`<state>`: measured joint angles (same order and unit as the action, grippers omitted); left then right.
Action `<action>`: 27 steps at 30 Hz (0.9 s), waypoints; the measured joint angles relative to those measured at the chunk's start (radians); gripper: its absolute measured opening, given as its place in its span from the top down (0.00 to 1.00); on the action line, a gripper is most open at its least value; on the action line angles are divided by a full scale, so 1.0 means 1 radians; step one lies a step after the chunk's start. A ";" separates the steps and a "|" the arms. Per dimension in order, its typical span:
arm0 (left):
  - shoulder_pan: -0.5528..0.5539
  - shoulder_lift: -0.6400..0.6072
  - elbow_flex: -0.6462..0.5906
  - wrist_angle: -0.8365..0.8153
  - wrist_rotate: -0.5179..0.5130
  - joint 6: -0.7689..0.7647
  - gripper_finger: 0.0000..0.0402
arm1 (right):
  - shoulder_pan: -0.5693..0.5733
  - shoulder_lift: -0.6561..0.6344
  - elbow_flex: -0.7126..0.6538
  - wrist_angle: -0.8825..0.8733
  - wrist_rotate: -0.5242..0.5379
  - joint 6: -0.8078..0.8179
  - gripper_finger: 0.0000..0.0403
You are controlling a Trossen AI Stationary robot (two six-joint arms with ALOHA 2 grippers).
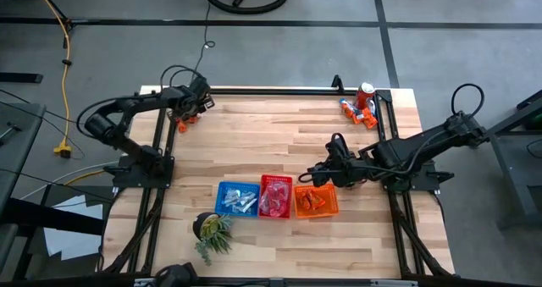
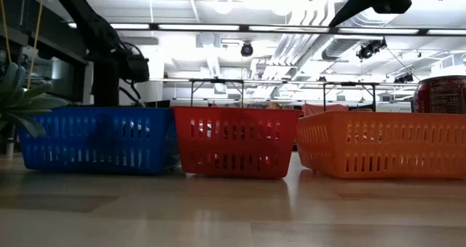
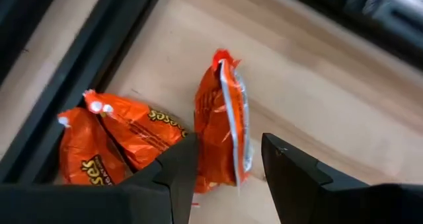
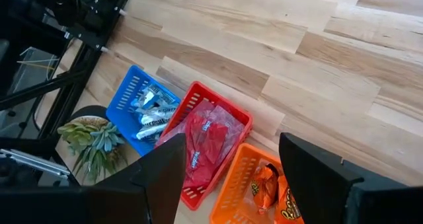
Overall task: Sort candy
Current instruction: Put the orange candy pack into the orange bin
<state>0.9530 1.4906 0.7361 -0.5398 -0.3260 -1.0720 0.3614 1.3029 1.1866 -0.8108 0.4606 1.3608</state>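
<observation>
Three orange candy packets lie at the table's far left corner. One packet stands on its edge on the wood; two more lie beside it, by the dark frame rail. My left gripper is open, pointing steeply down, with one finger on either side of the upright packet. My right gripper hangs open and holds nothing, above the orange basket. The blue basket holds blue and silver candy. The red basket holds pink and red candy. My left gripper comes at the upright orange packet from above, its fingers lying across the packet's lower end. A gap shows between one finger and the wrapper. Whether the other finger touches it, I cannot tell. The packet rests on the table.
A green potted plant stands near the blue basket at the table's near side. A red soda can stands at the far right corner. A dark frame rail runs close beside the orange packets. Bare wood lies between the baskets and the far edge.
</observation>
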 joint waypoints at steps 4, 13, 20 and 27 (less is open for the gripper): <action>0.000 0.047 0.001 0.032 0.006 -0.002 0.64 | 0.000 0.000 0.000 0.000 0.000 0.000 0.41; -0.005 0.015 0.002 0.045 0.078 0.055 0.97 | 0.000 0.000 0.000 0.000 0.000 -0.001 0.41; -0.088 -0.197 0.002 0.138 0.166 0.248 0.99 | 0.000 0.000 0.000 0.000 0.040 -0.061 0.41; -0.475 -0.413 0.002 0.251 0.152 0.278 1.00 | -0.003 0.000 0.000 0.000 0.183 -0.110 0.41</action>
<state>0.4782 1.0776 0.7383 -0.2885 -0.1739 -0.7942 0.3589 1.3025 1.1866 -0.8106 0.6441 1.2503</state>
